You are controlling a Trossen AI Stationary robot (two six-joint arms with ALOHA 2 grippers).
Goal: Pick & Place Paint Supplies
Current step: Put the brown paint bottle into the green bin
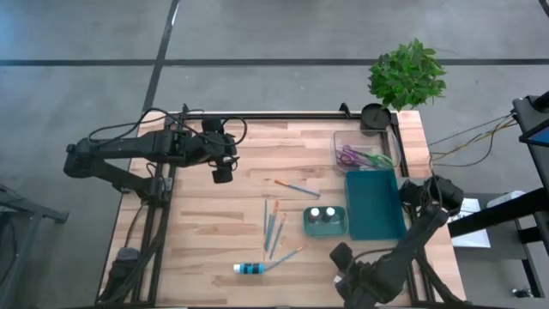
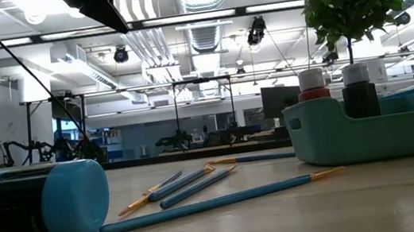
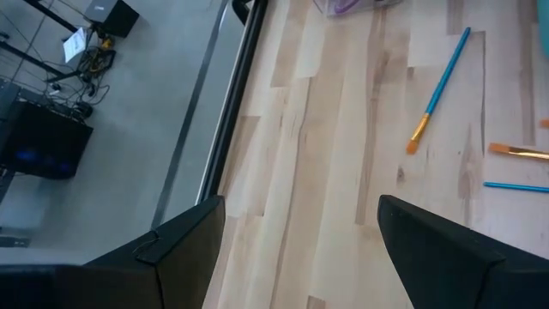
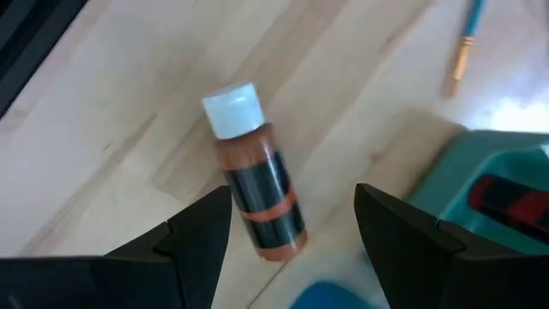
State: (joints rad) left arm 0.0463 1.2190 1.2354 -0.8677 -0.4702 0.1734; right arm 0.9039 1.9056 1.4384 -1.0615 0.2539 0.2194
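- The left gripper (image 1: pixel 222 176) hangs over the bare wood near the left edge of the counter (image 1: pixel 206 223), toward the far side; its fingers (image 3: pixel 184 249) stand apart and hold nothing.
- A blue paint tube (image 1: pixel 250 269) lies on its side close to the near edge, left of the middle.
- A group of blue-handled brushes (image 1: pixel 273 225) lies just beyond the tube, and one brush (image 1: pixel 297 186) lies alone farther back.
- A small teal palette tray (image 1: pixel 325 229) with two paint bottles (image 1: pixel 322 215) standing in it sits right of the brushes.
- The right gripper (image 1: pixel 343 257) is at the near edge, just in front of this tray; its fingers (image 4: pixel 197 236) are apart and empty, above a brown paint tube (image 4: pixel 257 199) lying on the wood.
- A larger teal tray (image 1: pixel 374 204) sits near the right edge, and a clear box (image 1: pixel 364 148) with purple things in it is behind it.
- A green plant (image 1: pixel 407 73) stands at the far right corner.
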